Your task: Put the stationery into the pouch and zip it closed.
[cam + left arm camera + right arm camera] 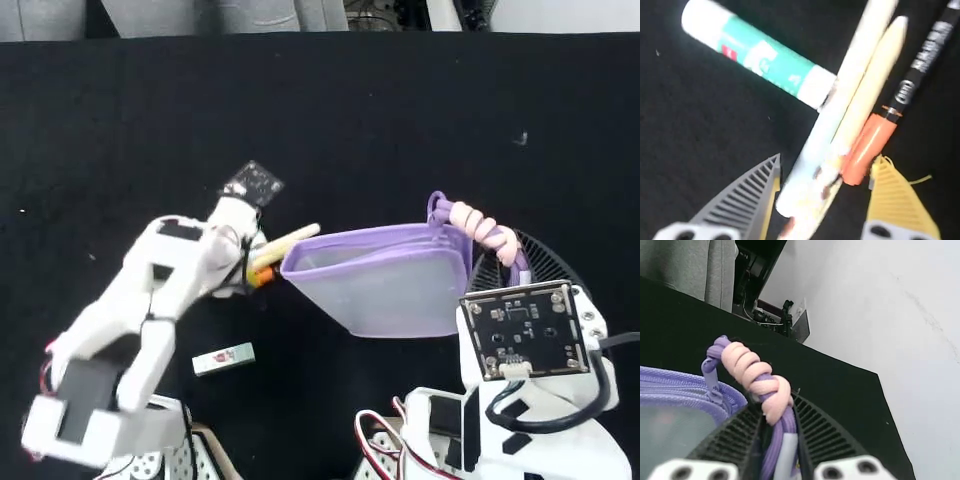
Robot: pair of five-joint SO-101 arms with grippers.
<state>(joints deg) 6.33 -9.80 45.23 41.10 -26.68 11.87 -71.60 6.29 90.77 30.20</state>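
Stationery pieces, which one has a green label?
The glue stick, a short white tube lying on the table. The cream pens between the left jaws and the black pen are long, thin and show no green.

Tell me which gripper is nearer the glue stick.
Left. The left gripper, part open around pens, hangs just beyond the glue stick; the right gripper sits across the pouch, clamped on its cord.

Purple pouch (390, 285) is gaping open, mouth facing a bundle of pens (285, 245) (cream, white, orange-and-black) whose tips are reaching its rim. Pink-and-purple coiled cord (480, 228) is rising from the zipper end. Green-labelled glue stick (223, 359) is lying flat, apart.
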